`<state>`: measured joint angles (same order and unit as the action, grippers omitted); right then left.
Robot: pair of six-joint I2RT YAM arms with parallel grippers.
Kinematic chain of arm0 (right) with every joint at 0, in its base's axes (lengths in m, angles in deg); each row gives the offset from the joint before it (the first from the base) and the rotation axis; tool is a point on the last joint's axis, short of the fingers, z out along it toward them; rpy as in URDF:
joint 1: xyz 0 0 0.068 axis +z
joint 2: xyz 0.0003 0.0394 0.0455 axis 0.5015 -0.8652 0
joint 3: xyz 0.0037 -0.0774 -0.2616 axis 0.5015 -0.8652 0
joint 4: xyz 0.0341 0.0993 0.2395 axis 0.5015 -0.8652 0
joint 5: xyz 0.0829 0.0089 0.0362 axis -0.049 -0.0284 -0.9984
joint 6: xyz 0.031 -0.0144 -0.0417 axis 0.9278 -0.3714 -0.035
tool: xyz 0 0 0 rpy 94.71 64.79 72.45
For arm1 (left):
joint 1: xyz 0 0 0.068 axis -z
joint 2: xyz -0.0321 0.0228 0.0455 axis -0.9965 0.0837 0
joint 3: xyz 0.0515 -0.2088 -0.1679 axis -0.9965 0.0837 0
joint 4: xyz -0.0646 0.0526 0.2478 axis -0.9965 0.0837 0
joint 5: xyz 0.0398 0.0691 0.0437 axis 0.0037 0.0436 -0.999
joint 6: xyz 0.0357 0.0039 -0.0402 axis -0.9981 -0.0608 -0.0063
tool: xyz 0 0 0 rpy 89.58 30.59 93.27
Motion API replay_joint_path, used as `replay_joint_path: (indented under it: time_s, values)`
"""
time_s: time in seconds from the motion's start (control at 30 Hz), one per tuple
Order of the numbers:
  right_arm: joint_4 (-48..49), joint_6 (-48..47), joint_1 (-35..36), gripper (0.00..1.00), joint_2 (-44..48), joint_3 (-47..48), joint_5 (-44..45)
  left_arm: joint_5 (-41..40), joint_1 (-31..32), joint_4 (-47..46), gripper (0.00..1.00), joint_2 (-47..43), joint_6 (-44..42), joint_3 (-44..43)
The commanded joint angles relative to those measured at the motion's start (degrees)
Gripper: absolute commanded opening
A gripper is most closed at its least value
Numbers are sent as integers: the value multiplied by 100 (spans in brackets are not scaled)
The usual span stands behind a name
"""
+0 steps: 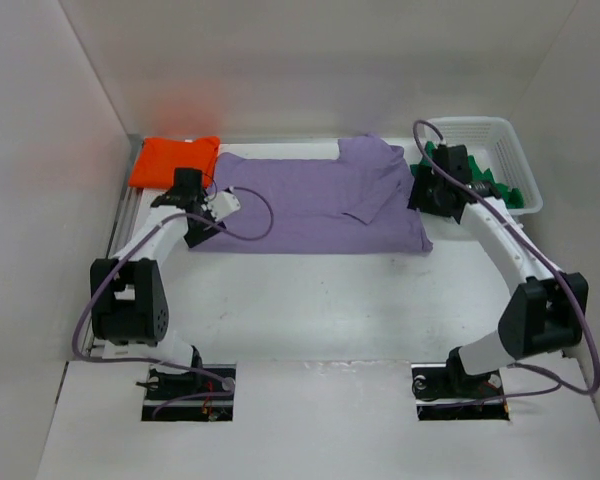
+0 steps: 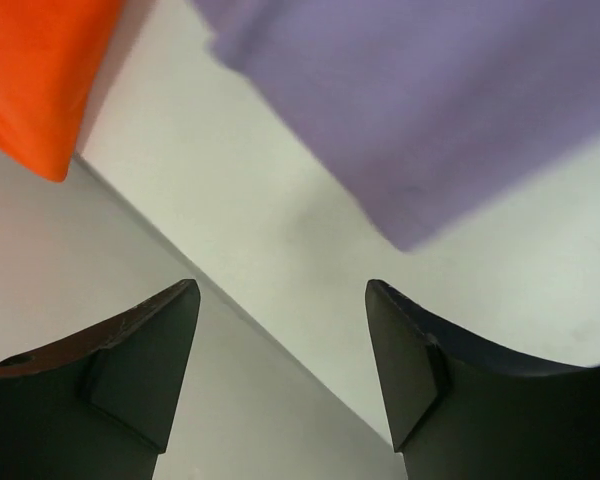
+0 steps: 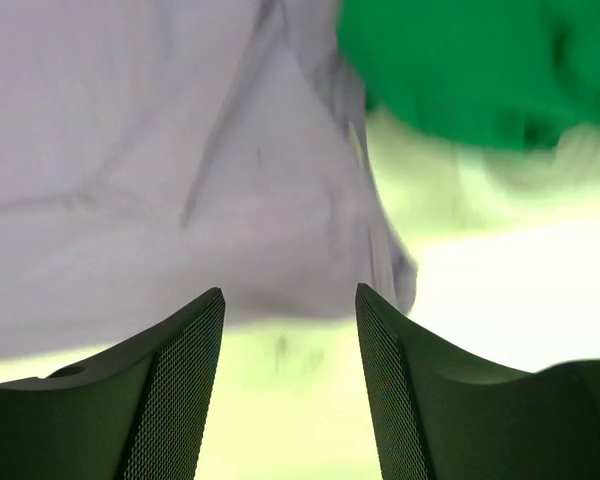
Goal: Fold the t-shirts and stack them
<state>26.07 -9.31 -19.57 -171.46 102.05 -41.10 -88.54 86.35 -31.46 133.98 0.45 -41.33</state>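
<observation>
A pale lavender t-shirt (image 1: 310, 200) lies spread flat across the back of the table, one sleeve folded in over its right part. A folded orange t-shirt (image 1: 173, 160) sits at the back left corner. A green t-shirt (image 1: 500, 190) is bunched in the basket. My left gripper (image 1: 187, 186) hangs open by the lavender shirt's left edge. In the left wrist view this gripper (image 2: 282, 290) holds nothing, with lavender cloth (image 2: 430, 100) and orange cloth (image 2: 35, 70) ahead. My right gripper (image 1: 428, 190) (image 3: 290, 295) is open and empty over the lavender shirt's (image 3: 130, 150) right edge, near the green cloth (image 3: 470, 60).
A white lattice basket (image 1: 505, 130) stands at the back right, against the side wall. White walls close in the table on the left, back and right. A table edge runs diagonally under the left gripper in its wrist view.
</observation>
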Motion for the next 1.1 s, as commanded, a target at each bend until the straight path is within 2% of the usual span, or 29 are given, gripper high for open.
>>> replay_joint_path:
  time_s: [0.0, 0.1, 0.2, 0.37, 0.47, 0.53, 0.73, 0.77, 0.83, 0.9, 0.97, 1.07]
  values:
    - [204, 606, -203, 59, 368, -1010, -442, 112, 302, -233, 66, -327, -953, 906]
    - [213, 624, -537, 59, 352, -1451, -847, -55, 399, -813, 66, -64, -919, 1171]
    - [187, 563, -591, 61, 63, -1435, -980, -134, 452, -1271, 66, 304, -822, 1085]
    - [178, 518, -574, 63, -614, -1119, -1006, -293, 496, -1483, 64, 1017, -533, 584]
    - [91, 501, -574, 61, -940, -1013, -1032, -258, 548, -1483, 60, 1202, -453, 460]
    - [20, 475, -591, 60, -1037, -1021, -998, -240, 592, -1483, 52, 1246, -453, 469]
    - [-103, 290, -705, 57, -958, -1197, -550, -187, 584, -1483, 13, 1317, -427, 600]
    - [-103, 281, -732, 54, -967, -1188, -549, -187, 566, -1474, 10, 1325, -427, 609]
    - [-103, 264, -767, 39, -1045, -1153, -610, -161, 540, -1448, 3, 1308, -427, 644]
    - [-16, 255, -828, 15, -1125, -1170, -663, -134, 514, -1465, 0, 1177, -435, 740]
    - [20, 263, -899, 1, -1073, -1232, -690, -126, 487, -1413, 0, 914, -496, 898]
    - [-15, 281, -881, 0, -608, -1460, -637, -125, 400, -1238, 0, 326, -690, 1250]
